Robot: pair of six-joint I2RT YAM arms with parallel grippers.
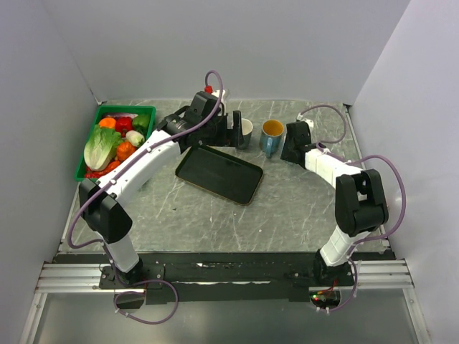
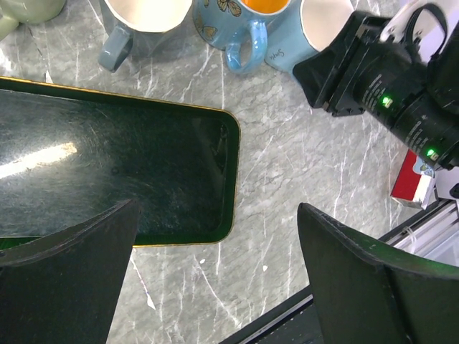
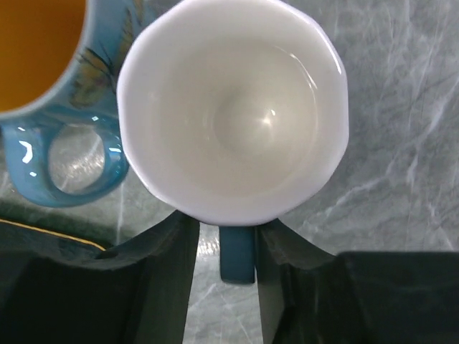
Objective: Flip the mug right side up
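I see my right gripper (image 3: 228, 226) with jaws loosely parted astride the handle of the mug (image 3: 233, 107), which stands mouth up just right of the blue mug (image 3: 43, 86), beyond the tray (image 2: 107, 165), while my left gripper (image 2: 219, 208) hangs wide open.

Mug (image 3: 233, 122): glossy white inside, faceted rim, dark teal handle (image 3: 237, 258). Stands upright on grey marbled tabletop (image 3: 401, 107), mouth up, inner bottom in plain sight. Just beside blue mug (image 3: 50, 93) with orange inside; rims close, contact unclear. Handle lies between fingers of right hand (image 3: 228, 244), sliver of gap on one side. Mostly hidden in top view.
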